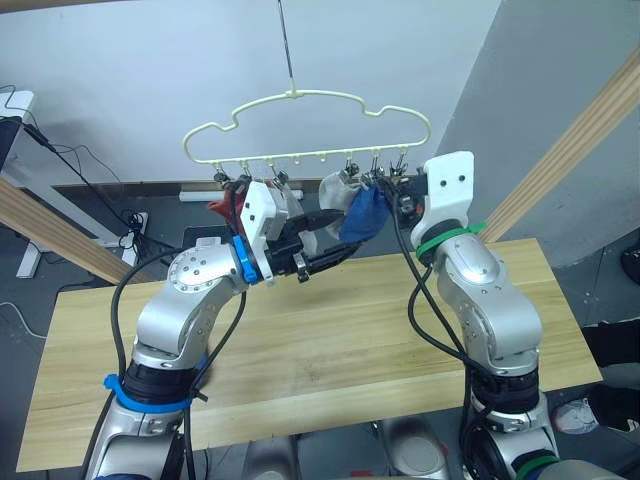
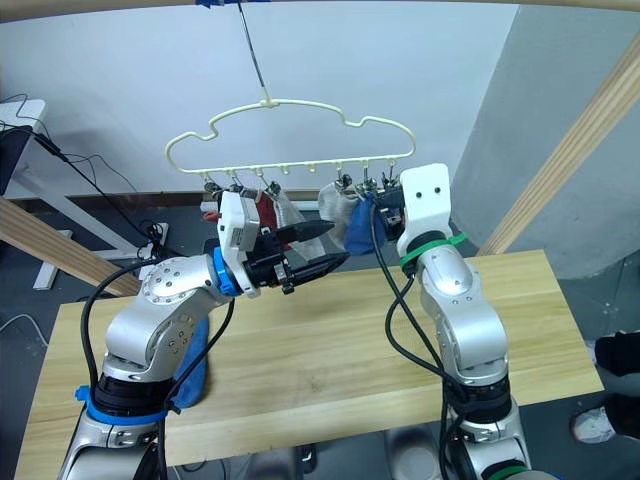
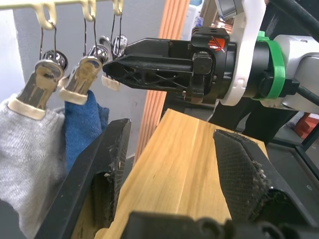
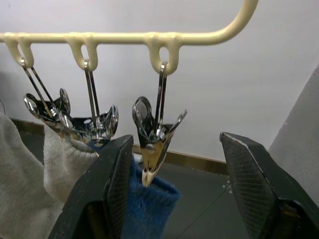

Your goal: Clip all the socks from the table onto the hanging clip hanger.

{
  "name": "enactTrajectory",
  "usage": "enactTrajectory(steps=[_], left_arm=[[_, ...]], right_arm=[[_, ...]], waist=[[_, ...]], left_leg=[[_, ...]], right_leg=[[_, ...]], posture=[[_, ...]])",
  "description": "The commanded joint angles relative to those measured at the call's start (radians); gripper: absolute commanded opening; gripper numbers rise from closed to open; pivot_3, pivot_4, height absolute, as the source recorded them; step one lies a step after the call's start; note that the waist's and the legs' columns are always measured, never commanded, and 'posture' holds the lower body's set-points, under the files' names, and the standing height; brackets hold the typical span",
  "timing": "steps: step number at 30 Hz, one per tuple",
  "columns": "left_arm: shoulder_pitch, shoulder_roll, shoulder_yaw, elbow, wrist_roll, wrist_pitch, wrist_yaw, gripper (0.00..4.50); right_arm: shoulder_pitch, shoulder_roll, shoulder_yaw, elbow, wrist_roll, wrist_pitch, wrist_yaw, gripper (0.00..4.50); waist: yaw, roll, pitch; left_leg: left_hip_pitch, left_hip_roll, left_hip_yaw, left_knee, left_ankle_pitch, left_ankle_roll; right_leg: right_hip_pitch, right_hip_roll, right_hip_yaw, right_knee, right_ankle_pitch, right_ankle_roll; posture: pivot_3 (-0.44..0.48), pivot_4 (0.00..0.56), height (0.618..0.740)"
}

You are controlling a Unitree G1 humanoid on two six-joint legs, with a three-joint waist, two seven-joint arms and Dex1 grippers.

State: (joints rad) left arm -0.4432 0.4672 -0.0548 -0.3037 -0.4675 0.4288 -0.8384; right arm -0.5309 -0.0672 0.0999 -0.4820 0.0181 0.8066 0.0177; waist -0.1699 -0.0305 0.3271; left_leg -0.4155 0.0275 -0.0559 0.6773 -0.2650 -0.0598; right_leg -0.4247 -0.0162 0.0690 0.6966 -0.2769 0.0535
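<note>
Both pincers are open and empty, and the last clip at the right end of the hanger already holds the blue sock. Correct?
Not quite. In the right wrist view the end clip hangs empty; the blue sock hangs from the neighbouring clip. The left pincer and right pincer are indeed open and empty.

Both arms are raised with elbows bent. The left end effector (image 2: pixel 325 252) points toward the robot's right, its two black fingers spread apart and empty. The right end effector (image 4: pixel 172 194) is lifted about as high, fingers also parted, holding nothing.
</note>
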Motion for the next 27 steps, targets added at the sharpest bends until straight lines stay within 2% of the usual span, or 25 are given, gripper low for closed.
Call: enactTrajectory(steps=[1, 9, 21, 27], left_arm=[[-0.011, -0.002, -0.001, -0.016, 0.001, -0.02, -0.001, 2.9], [-0.014, -0.004, -0.006, -0.009, 0.009, -0.026, -0.005, 2.9], [-0.016, -0.002, -0.009, -0.007, 0.008, -0.027, -0.008, 2.9], [-0.016, -0.003, -0.014, -0.002, 0.01, -0.031, -0.01, 2.9]], right_arm=[[-0.02, 0.009, -0.011, -0.012, -0.025, -0.04, -0.027, 2.89], [-0.034, 0.055, -0.042, -0.013, -0.018, -0.032, -0.055, 2.89], [-0.087, 0.219, -0.138, -0.014, 0.064, 0.059, -0.116, 2.89], [-0.082, 0.244, -0.14, -0.033, 0.083, 0.089, -0.139, 2.89]], waist=[[0.0, 0.0, 0.0], [0.0, 0.0, 0.0], [-0.001, 0.0, 0.0], [-0.001, 0.0, 0.0]], left_leg=[[0.0, 0.0, 0.0, 0.0, 0.0, 0.0], [0.0, 0.0, 0.0, 0.0, 0.0, 0.0], [0.0, 0.001, 0.0, 0.0, 0.0, 0.0], [0.0, 0.001, 0.0, 0.0, 0.0, 0.0]], right_leg=[[0.0, 0.0, 0.0, 0.0, 0.0, 0.0], [0.0, 0.0, 0.0, 0.0, 0.0, 0.0], [0.0, -0.001, 0.0, 0.001, 0.0, 0.0], [0.0, -0.001, 0.0, 0.0, 0.0, 0.0]], posture=[[-0.247, 0.258, 0.74], [-0.25, 0.261, 0.74], [-0.249, 0.263, 0.74], [-0.252, 0.263, 0.74]])
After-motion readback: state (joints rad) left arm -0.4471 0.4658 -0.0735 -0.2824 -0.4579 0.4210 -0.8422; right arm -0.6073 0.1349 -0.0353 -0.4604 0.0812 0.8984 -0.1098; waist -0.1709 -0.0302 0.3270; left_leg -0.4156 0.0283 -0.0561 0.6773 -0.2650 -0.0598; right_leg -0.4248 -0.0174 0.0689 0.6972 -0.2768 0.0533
